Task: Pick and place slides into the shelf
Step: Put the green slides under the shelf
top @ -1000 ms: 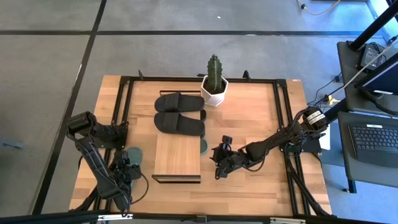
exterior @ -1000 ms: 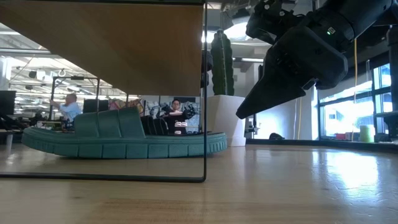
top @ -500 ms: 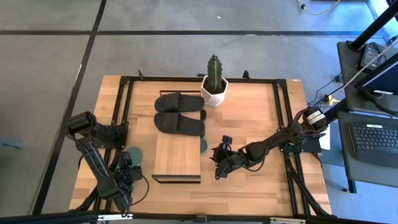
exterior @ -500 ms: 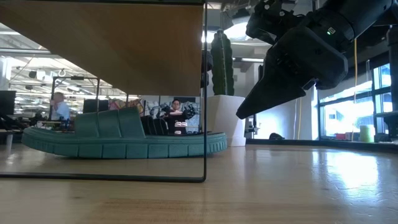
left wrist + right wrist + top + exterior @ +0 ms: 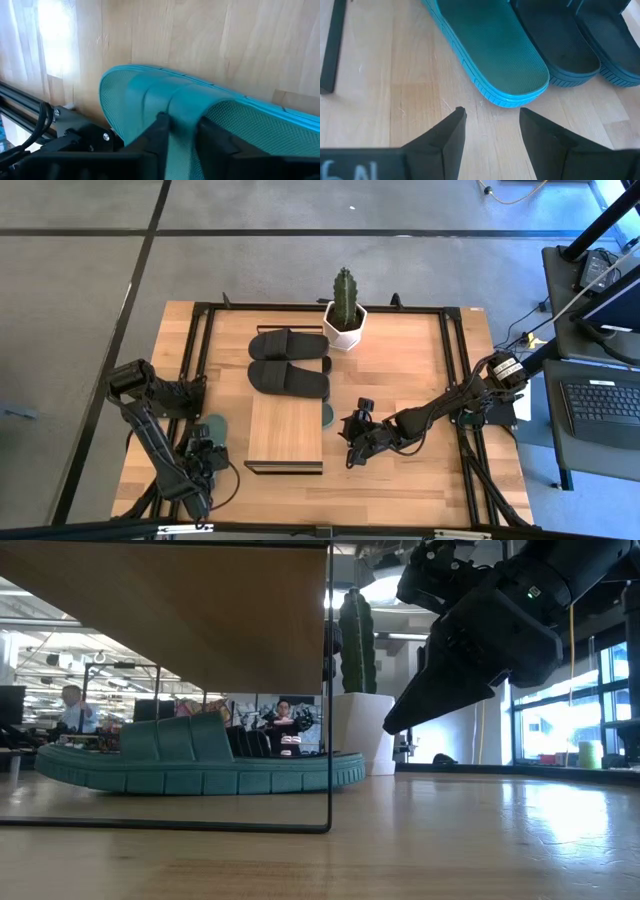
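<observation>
left tool (image 5: 207,448) is sitting low at the near-left of the tabletop (image 5: 400,370), just left of the shelf (image 5: 285,432); in its wrist view the two dark fingers (image 5: 155,137) are straddling the strap of a green slide (image 5: 200,125), fingers close to or touching the strap, can't tell if they're fully clamping yet. that slide is lying flat on the wood, its rounded end poking out beside the tool in the high view. right tool (image 5: 352,448) is hovering above the tabletop just right of the shelf, fingers spread with nothing between them. right wrist view is showing the end of a second green slide (image 5: 495,55) just ahead of the fingertips (image 5: 457,117), not touching, with two black slides (image 5: 570,45) lying side by side next to it. low view is showing a green slide (image 5: 190,765) resting on the tabletop under the shelf's plank top, inside the thin black frame. another black pair (image 5: 288,361) is sitting side by side on top of the shelf, near a potted cactus (image 5: 345,310) at the back edge. a person (image 5: 72,708) is showing in the room beyond the tabletop.
</observation>
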Controlling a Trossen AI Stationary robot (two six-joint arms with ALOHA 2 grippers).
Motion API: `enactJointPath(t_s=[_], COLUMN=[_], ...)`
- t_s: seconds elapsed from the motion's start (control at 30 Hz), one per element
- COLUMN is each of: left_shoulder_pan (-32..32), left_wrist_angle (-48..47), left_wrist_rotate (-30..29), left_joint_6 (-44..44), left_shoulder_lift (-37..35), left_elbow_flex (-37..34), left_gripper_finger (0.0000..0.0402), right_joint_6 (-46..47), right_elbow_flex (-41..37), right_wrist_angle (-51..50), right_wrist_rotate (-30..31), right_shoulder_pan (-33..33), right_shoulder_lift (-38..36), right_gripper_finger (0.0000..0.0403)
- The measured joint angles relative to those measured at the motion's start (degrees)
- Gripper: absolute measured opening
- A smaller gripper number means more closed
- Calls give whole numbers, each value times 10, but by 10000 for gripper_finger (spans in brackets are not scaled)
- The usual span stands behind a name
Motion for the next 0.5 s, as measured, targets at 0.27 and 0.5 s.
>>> enactJointPath(t_s=[0.27,0.5], left_shoulder_pan=[0,16], left_wrist_angle=[-4,-81], left_wrist_rotate=[14,51], left_joint_6=[-3,-1], left_shoulder_lift=[0,-7], left_elbow_flex=[0,50], left_gripper_finger=[13,6], right_joint_6=[-1,-1], right_elbow_flex=[0,0], right_wrist_angle=[0,0], right_wrist_rotate=[0,0], right_shoulder_pan=[0,0], right_shoulder_lift=[0,0], right_gripper_finger=[187,187])
